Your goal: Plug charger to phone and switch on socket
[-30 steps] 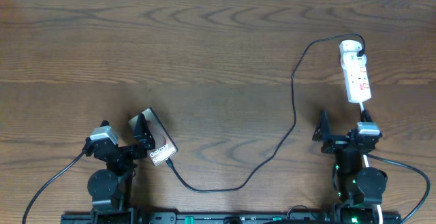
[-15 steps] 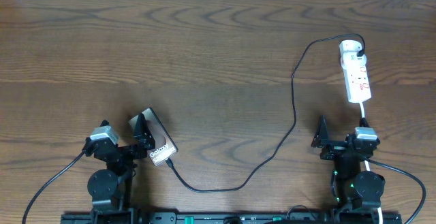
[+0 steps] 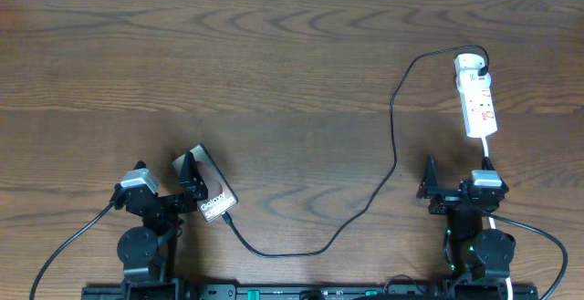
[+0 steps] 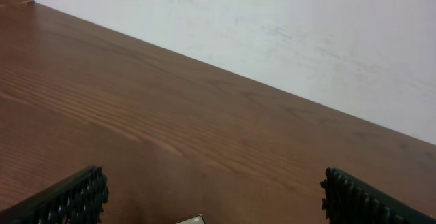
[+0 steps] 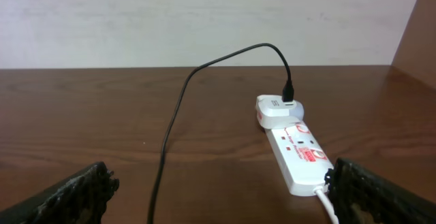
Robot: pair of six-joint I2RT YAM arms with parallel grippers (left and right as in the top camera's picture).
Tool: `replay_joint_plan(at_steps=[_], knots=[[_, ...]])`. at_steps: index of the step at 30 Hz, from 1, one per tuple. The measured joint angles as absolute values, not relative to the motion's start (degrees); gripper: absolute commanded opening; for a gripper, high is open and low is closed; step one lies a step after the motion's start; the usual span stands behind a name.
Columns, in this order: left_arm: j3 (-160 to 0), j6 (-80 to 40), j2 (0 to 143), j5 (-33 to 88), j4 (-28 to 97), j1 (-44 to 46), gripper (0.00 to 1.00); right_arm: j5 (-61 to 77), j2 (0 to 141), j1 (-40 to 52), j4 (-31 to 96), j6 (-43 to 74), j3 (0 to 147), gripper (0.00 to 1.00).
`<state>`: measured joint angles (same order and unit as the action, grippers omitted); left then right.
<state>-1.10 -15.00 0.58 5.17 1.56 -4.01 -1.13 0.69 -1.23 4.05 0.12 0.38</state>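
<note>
The bronze-brown phone (image 3: 208,195) lies flat at the near left; only its corner (image 4: 194,220) shows in the left wrist view. The thin black charger cable (image 3: 394,154) runs from the phone's near end across the table to a white adapter on the far end of the white socket strip (image 3: 478,99). Whether the tip is seated in the phone I cannot tell. My left gripper (image 3: 169,174) is open, its fingers (image 4: 214,197) spread with the phone's corner between them. My right gripper (image 3: 456,177) is open and empty, just short of the socket (image 5: 296,152), with the cable (image 5: 170,125) on its left.
The socket's white cord (image 5: 327,207) runs back under my right gripper. A pale wall stands behind the table's far edge. Thick black base cables loop at the near left and near right corners.
My right arm has drawn back slightly toward the near edge. The left arm, phone, cable and socket have not moved.
</note>
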Motion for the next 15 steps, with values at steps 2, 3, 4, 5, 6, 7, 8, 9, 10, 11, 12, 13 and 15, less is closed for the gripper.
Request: replay_joint_plan(at_steps=[2, 3, 4, 5, 6, 7, 8, 9, 10, 11, 12, 13, 15], knots=[[-1.1, -15.0, 0.6, 5.1, 1.6, -4.0, 0.99, -1.1, 0.7, -1.2, 4.1, -0.5, 0.4, 0.99], [-1.1, -15.0, 0.6, 5.1, 1.6, -4.0, 1.0, -1.1, 0.7, -1.1, 4.1, -0.7, 0.4, 0.99], [-1.1, -15.0, 0.6, 5.2, 1.6, -4.0, 0.99, -1.1, 0.7, -1.1, 4.0, -0.7, 0.4, 0.99], [-1.1, -15.0, 0.6, 5.2, 1.6, -4.0, 0.99, -1.1, 0.7, -1.0, 4.0, -0.7, 0.4, 0.99], [-1.1, -15.0, 0.6, 5.1, 1.6, -4.0, 0.99, -1.1, 0.7, -1.0, 4.0, -0.7, 0.4, 0.99], [-1.1, -15.0, 0.6, 5.1, 1.6, -4.0, 0.99, -1.1, 0.7, -1.0, 4.0, -0.7, 0.4, 0.99], [-1.1, -15.0, 0.6, 5.2, 1.6, -4.0, 0.99, -1.1, 0.7, -1.0, 4.0, -0.7, 0.4, 0.99], [-1.1, -15.0, 0.6, 5.1, 1.6, -4.0, 0.99, -1.1, 0.7, -1.0, 4.0, -0.7, 0.4, 0.99], [-1.1, -15.0, 0.6, 5.1, 1.6, -4.0, 0.99, -1.1, 0.7, -1.0, 4.0, -0.8, 0.4, 0.99], [-1.1, -15.0, 0.6, 5.2, 1.6, -4.0, 0.99, -1.1, 0.7, -1.0, 4.0, -0.8, 0.4, 0.99], [-1.1, -15.0, 0.6, 5.1, 1.6, -4.0, 1.0, -1.1, 0.7, -1.0, 4.0, -0.8, 0.4, 0.99], [-1.1, -15.0, 0.6, 5.1, 1.6, -4.0, 0.99, -1.1, 0.7, -1.0, 4.0, -0.9, 0.4, 0.99], [-1.1, -15.0, 0.6, 5.1, 1.6, -4.0, 0.99, -1.1, 0.7, -1.0, 4.0, -0.9, 0.4, 0.99]])
